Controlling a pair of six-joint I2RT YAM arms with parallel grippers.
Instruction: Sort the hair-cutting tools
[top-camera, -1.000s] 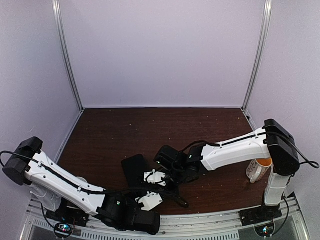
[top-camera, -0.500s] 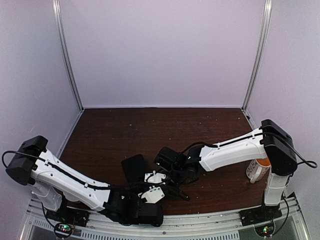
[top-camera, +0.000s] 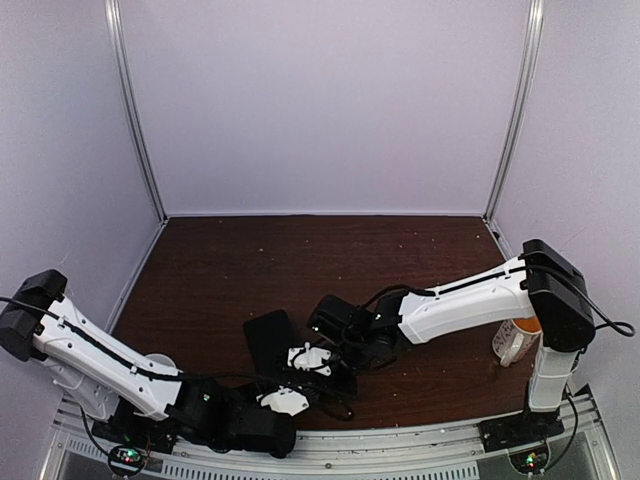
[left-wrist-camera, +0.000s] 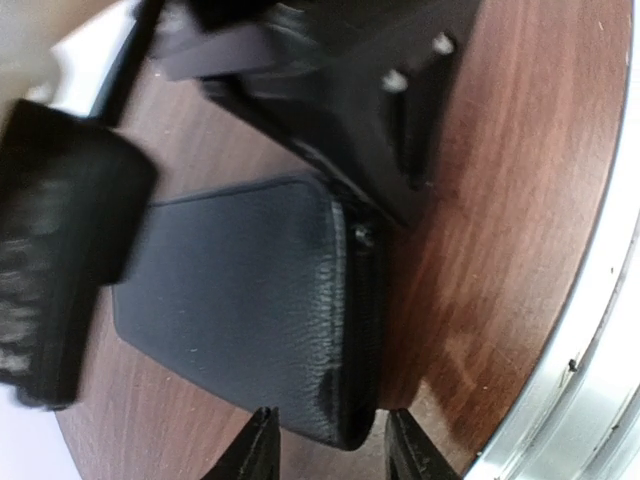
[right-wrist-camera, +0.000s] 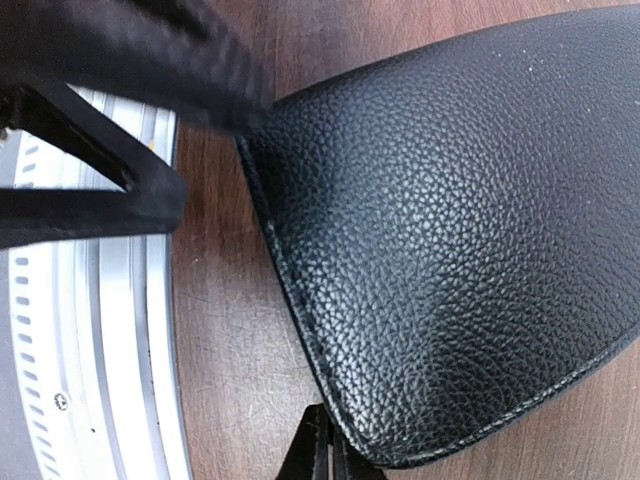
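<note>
No scissors or black clip sticks show in any view. The flat black case (top-camera: 272, 338) lies on the brown table near its front edge. My left gripper (top-camera: 318, 396) is open, and in the left wrist view (left-wrist-camera: 332, 455) its two fingertips stand either side of the case's (left-wrist-camera: 240, 300) near corner without touching it. My right gripper (top-camera: 325, 366) is at the edge of the case. In the right wrist view (right-wrist-camera: 328, 455) its fingers are pressed together, with the tips at the edge of the case (right-wrist-camera: 460, 230).
An orange and white mug (top-camera: 516, 340) stands at the right by the right arm's base. The aluminium rail (right-wrist-camera: 120, 330) of the table's front edge runs close by the case and also shows in the left wrist view (left-wrist-camera: 585, 340). The right gripper's black body (left-wrist-camera: 330, 90) is just beyond the case.
The left arm's elbow has swung out to the left, and its gripper has shifted a little left along the front edge. The right arm has barely moved.
</note>
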